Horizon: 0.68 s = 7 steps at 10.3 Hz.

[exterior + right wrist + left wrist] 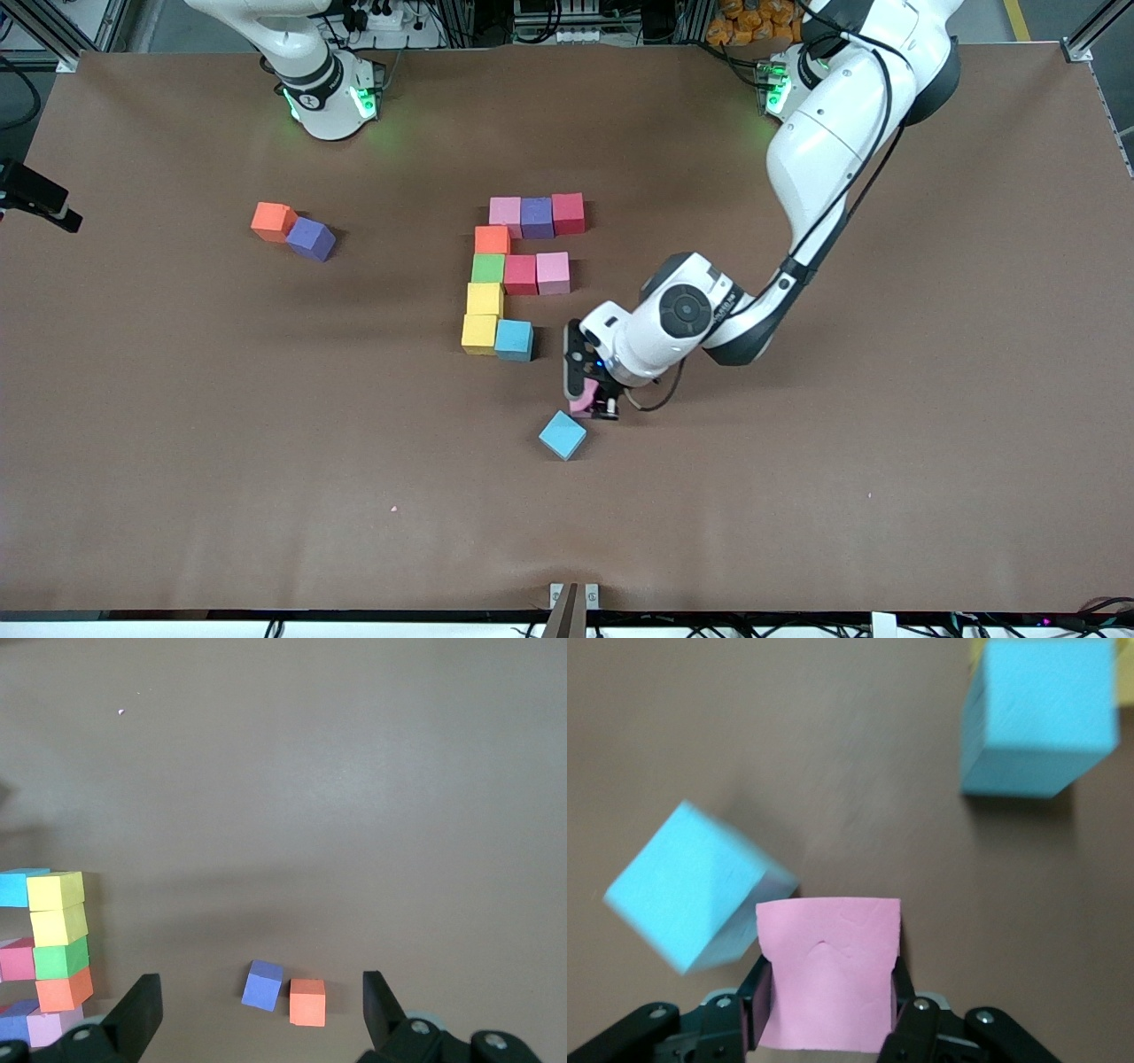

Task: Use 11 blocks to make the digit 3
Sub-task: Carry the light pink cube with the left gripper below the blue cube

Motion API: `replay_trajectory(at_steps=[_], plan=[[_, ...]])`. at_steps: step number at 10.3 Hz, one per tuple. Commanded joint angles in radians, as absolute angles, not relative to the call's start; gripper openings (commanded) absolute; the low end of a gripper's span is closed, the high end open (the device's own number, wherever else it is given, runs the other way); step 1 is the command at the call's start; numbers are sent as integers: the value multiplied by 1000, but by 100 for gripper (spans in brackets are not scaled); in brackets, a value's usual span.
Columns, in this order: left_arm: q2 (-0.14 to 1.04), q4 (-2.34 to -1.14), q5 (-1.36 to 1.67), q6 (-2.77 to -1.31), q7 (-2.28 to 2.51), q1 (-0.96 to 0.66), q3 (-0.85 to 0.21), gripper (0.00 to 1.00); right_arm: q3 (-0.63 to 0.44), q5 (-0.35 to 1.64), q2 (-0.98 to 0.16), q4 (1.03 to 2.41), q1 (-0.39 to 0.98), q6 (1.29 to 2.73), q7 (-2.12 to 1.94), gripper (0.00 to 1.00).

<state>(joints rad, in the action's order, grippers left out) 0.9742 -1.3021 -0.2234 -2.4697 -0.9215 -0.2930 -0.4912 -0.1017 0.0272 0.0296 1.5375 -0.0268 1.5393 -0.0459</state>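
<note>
Left gripper (827, 1014) clamps pink block (828, 970) beside loose blue block (563, 434) | right gripper (261, 1010) waits, jaws wide, high over the worktop (797, 496) | tip: lift straight, set it flush beside the blue block (514, 339) ending the figure's bottom row

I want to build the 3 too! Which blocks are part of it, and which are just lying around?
In the 3: ten-block figure; pink block shut in the left gripper.

Lying about: tilted sky-blue block; orange block; purple block.
</note>
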Motion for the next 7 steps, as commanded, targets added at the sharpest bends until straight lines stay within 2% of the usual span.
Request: replay_trajectory(at_steps=[1, 7], plan=[[966, -1298, -193, -2473, -922, -356, -494, 20, -89, 28, 29, 1534, -43, 1542, -54, 100], [969, -1310, -202, -2471, -933, -380, -492, 23, -89, 28, 29, 1534, -43, 1542, -54, 100]])
